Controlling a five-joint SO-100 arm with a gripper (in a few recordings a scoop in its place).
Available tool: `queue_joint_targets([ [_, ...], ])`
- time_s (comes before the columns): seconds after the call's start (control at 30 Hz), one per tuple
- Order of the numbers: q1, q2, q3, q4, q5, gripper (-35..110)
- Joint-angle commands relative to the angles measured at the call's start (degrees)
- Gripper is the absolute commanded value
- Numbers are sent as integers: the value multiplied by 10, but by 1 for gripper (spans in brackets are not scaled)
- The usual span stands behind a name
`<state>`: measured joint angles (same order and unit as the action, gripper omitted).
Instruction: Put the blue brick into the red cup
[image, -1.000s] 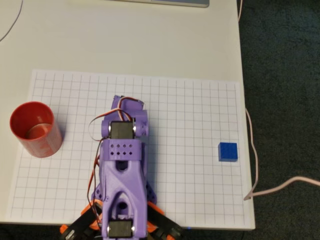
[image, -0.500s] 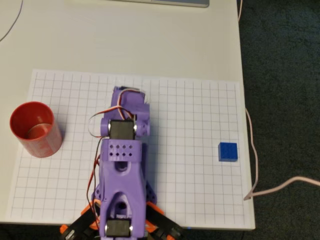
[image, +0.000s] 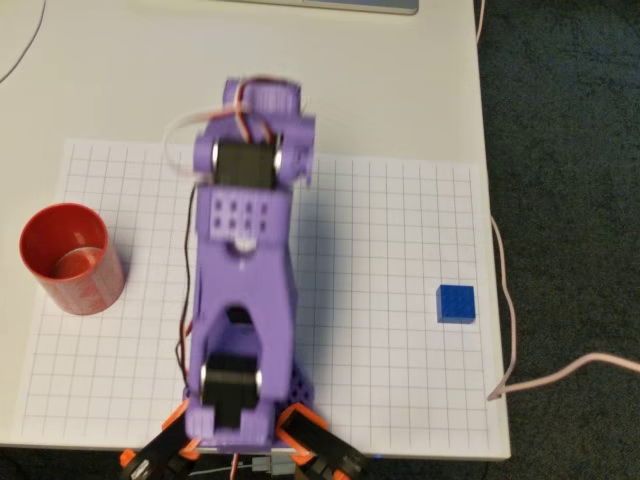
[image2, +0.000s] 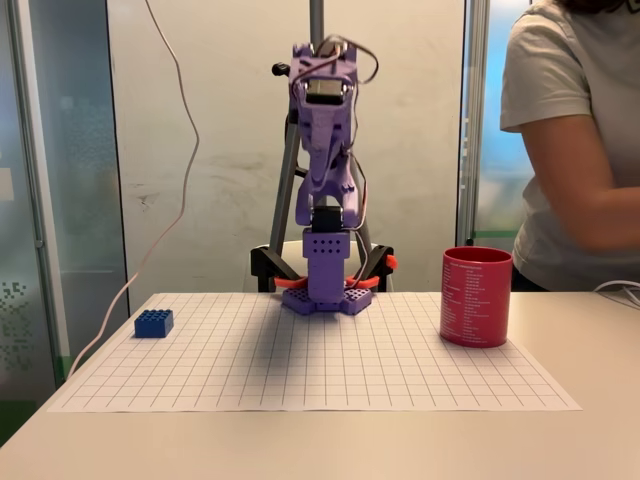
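Observation:
The blue brick (image: 455, 303) (image2: 153, 323) lies alone on the grid mat, at the right in the overhead view and at the left in the fixed view. The red cup (image: 70, 258) (image2: 476, 297) stands upright on the opposite side of the mat. The purple arm rises steeply from its base between them. My gripper (image: 262, 100) (image2: 325, 60) is at its high end, far above the mat and away from both objects. Its fingers are hidden by the arm's own body, so I cannot make out whether they are open.
The white grid mat (image: 380, 220) (image2: 300, 370) covers part of the table top. A pale cable (image: 510, 330) trails along the table's right edge. In the fixed view a person (image2: 570, 150) stands behind the table near the cup.
The arm has lifted from its folded pose, and in the overhead view its top end moved toward the far side. Brick and cup have not moved.

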<state>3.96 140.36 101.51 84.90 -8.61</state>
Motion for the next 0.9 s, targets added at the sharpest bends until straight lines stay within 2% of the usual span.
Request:
queue_joint_targets([
  [0.0,33,-97,-156,20,-40,0],
  [0.17,64,-240,-182,14,-98,0],
  [0.27,91,-314,-178,4,-100,0],
  [0.57,231,-467,-149,-69,126,0],
  [0.87,374,-508,-146,-105,238,0],
])
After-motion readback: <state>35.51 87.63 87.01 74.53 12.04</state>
